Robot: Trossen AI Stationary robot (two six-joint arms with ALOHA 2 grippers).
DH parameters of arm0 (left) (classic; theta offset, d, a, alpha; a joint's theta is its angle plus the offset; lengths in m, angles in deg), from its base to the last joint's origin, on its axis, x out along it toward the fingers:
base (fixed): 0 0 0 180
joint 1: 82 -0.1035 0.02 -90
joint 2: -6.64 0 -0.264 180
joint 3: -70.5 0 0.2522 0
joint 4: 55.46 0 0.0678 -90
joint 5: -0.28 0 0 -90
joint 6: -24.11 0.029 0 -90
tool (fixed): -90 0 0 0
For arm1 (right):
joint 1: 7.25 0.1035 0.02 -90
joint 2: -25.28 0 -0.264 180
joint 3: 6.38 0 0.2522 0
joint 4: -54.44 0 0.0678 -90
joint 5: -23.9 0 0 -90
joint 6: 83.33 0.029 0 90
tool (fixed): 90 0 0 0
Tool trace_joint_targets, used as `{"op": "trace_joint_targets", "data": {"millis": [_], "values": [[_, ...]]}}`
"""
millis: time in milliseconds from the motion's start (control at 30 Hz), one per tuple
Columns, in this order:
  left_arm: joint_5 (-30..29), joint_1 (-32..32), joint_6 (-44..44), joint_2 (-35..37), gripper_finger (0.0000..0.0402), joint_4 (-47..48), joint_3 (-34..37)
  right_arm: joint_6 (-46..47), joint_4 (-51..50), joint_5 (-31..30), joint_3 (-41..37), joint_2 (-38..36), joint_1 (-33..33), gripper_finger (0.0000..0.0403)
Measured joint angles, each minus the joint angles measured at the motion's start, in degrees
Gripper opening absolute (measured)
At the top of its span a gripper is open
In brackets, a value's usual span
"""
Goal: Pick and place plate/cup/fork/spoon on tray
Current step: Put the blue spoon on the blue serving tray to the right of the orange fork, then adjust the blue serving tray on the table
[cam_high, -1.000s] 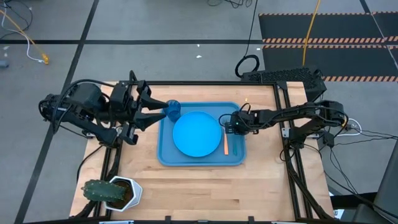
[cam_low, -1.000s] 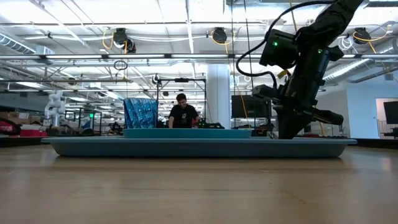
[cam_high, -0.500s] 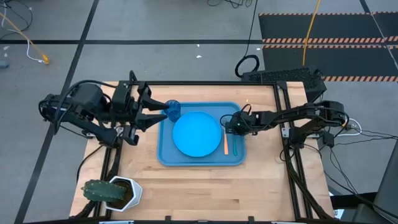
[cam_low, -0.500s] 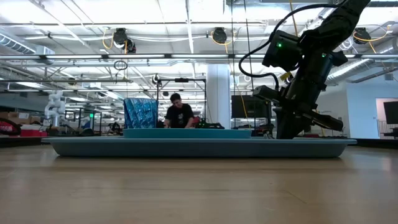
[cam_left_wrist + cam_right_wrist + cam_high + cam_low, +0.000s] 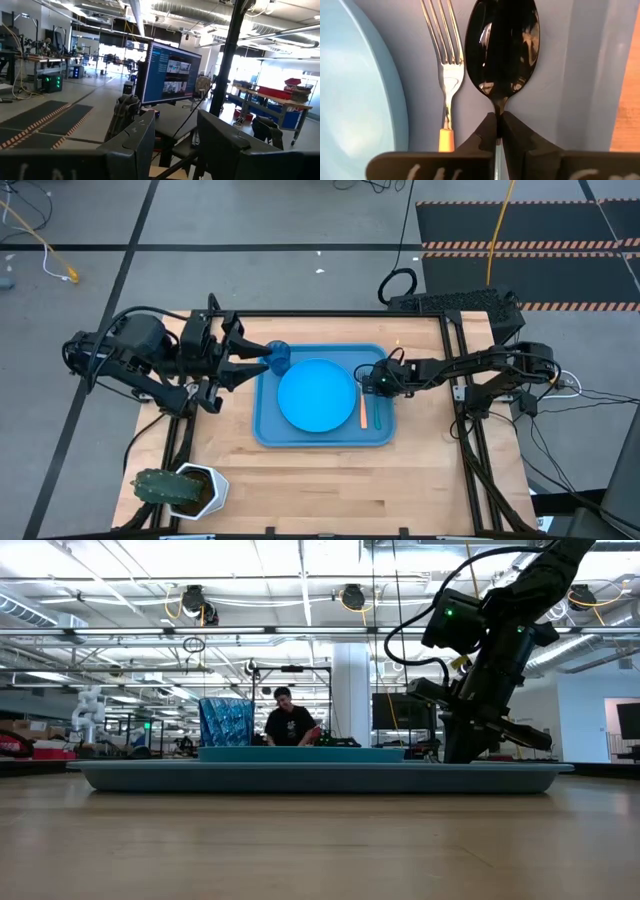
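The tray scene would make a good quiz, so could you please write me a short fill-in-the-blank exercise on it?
1. The right gripper is shut on the neck of the ____.
2. The fork lies between the spoon and the ____.
3. The fork's handle is ____.
4. The left gripper is at the ____, which stands in a corner of the tray.

Missing words: spoon; plate; orange; cup

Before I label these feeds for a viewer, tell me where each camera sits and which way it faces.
High view: above the table, looking down; tray, both arms, left gripper at the cup.
Low view: at tabletop height, level across the tray into the room; one arm over the tray.
Left wrist view: looks past its fingers into the room.
Right wrist view: right gripper pinching the spoon beside the fork.
Shared: high and right wrist views show the plate.
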Motion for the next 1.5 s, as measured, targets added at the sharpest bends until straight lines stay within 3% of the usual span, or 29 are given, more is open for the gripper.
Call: {"op": "trace_joint_targets", "data": {"millis": [433,833,1200,1333,1500], "values": [[0.0,0.01,-0.1,0.0,0.0149,-0.01,0.0,0.23,0.42,0.0,-0.07,0.11,0.0,0.0055],[0.18,0.21,0.46,1.08,0.0149,1.45,-0.04,0.77,1.14,-0.05,-0.07,-0.87,-0.02,0.0061],[0.02,0.21,0.09,1.93,0.0149,13.37,-0.04,-0.75,-3.26,-1.57,-0.07,-11.62,-0.02,0.0061],[-3.31,0.21,-2.23,2.01,0.0149,26.15,-0.07,-2.53,-9.58,-1.57,-0.07,-15.38,0.03,0.0062],[-4.9,-0.28,-16.59,1.53,0.0149,45.3,-0.05,-3.81,-16.05,-1.7,-0.07,-19.51,1.65,0.0062]]}}
